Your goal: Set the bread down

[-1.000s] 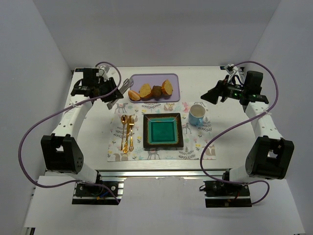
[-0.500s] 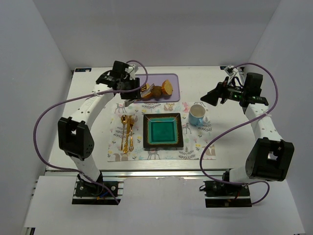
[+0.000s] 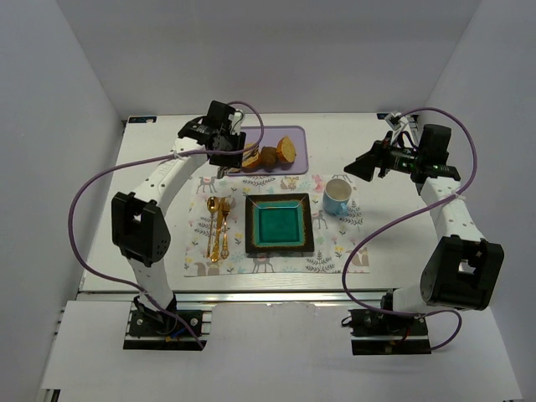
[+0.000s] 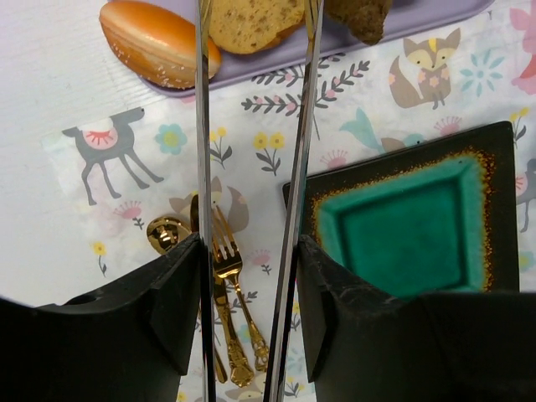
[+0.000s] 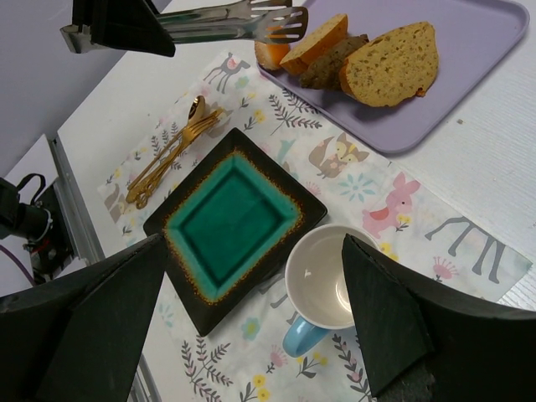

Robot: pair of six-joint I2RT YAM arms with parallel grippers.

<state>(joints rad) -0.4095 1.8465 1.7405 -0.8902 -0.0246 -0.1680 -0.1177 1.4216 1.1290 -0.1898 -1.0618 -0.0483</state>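
The left gripper [image 4: 249, 251] pinches metal tongs [image 5: 226, 25] between its jaws, and their tips run off the top of the left wrist view. The bread [image 5: 394, 63] lies on the lavender tray [image 5: 469, 75], between the tong arms near their tips, beside a dark chunk [image 5: 331, 67], and is partly cut out of that view. The right gripper [image 5: 254, 276] hangs with its jaws spread wide.

tongs [image 4: 201, 126] cropped (tips), dark chunk [image 4: 360, 12] too

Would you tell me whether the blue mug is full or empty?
Empty: the right wrist view looks into the upright mug and shows only bare white inside.
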